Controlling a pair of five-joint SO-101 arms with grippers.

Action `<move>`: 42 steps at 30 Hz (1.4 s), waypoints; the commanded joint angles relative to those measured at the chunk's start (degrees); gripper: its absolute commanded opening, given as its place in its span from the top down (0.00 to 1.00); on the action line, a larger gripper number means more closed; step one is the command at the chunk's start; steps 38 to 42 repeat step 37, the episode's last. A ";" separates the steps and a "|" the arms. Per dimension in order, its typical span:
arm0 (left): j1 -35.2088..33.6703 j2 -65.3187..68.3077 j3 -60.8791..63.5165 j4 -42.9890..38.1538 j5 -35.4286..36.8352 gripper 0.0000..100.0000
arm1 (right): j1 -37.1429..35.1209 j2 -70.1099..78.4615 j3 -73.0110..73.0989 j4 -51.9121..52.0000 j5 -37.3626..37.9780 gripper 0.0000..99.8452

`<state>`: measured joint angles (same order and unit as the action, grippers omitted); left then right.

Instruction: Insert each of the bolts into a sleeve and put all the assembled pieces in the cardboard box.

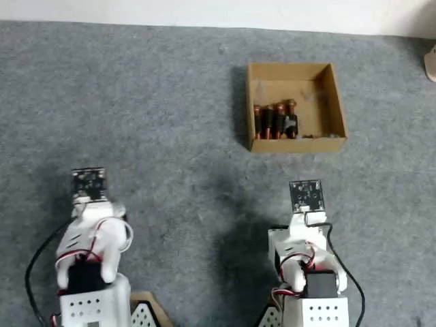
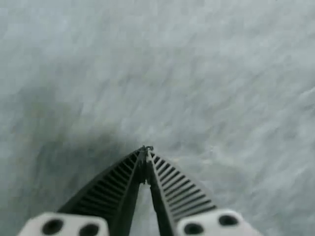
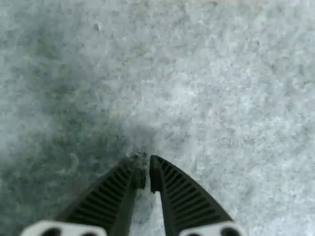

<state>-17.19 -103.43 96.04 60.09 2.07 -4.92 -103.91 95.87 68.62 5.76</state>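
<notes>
Left tool (image 2: pixel 145 152) closed, empty, over bare bench (image 1: pixel 150 95); right tool (image 3: pixel 144 172) all but closed, empty; four assembled pieces (image 1: pixel 276 120) in cardboard box (image 1: pixel 338 102), long axes pointing away, nearer right tool.

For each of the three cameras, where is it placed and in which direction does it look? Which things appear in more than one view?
High view: fixed above the table, looking down on the grey mat, the cardboard box holding assembled pieces, an arm and a second arm.
Left wrist view: on its arm's wrist, looking along the left gripper down at the mat.
Right wrist view: likewise, past the right gripper onto the mat.
Shared: all three show the grey mat.
</notes>
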 commanded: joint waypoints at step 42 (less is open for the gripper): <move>-12.09 0.04 1.19 17.23 -0.35 0.99 | -0.75 -0.84 6.02 0.31 0.62 1.00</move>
